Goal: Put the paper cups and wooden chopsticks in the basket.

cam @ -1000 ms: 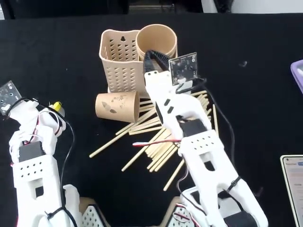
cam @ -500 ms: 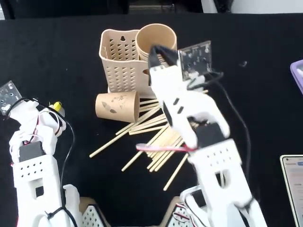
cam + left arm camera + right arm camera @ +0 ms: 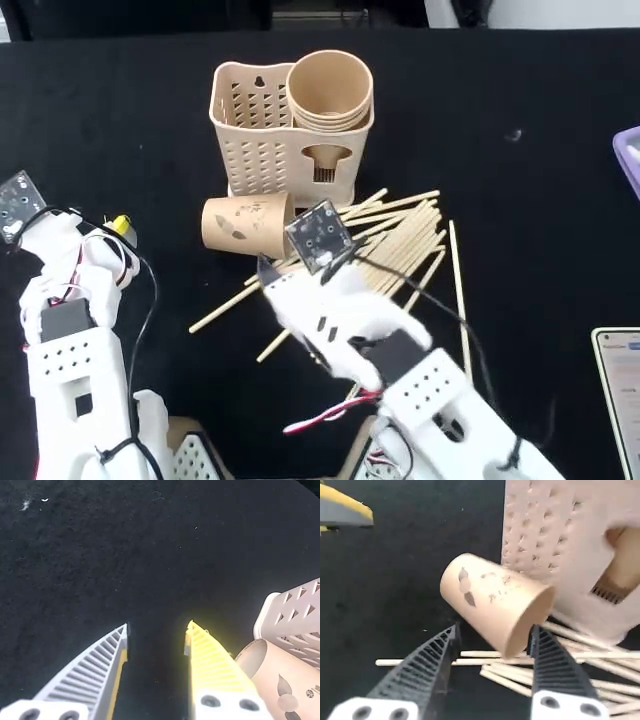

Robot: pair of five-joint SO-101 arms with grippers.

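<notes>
Beside one basket [image 3: 260, 160], one toppled paper cup [image 3: 245, 225]; right tool [image 3: 494, 629] and left tool [image 3: 157, 626] both released.

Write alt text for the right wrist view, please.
The right gripper, fingers open, hangs over a cup lying on its side on the black table. The basket stands next to it, and chopsticks lie scattered nearby.

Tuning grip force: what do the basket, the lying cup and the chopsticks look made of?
Basket: probably molded plastic, matte beige, judging by its regular rows of cut-out holes and rounded rim.
Cup: paper, matte brown, with a thin wall at the open mouth and printed marks on its side.
Chopsticks: bare pale wood or bamboo, unpainted; the grain is too fine to tell which.
</notes>
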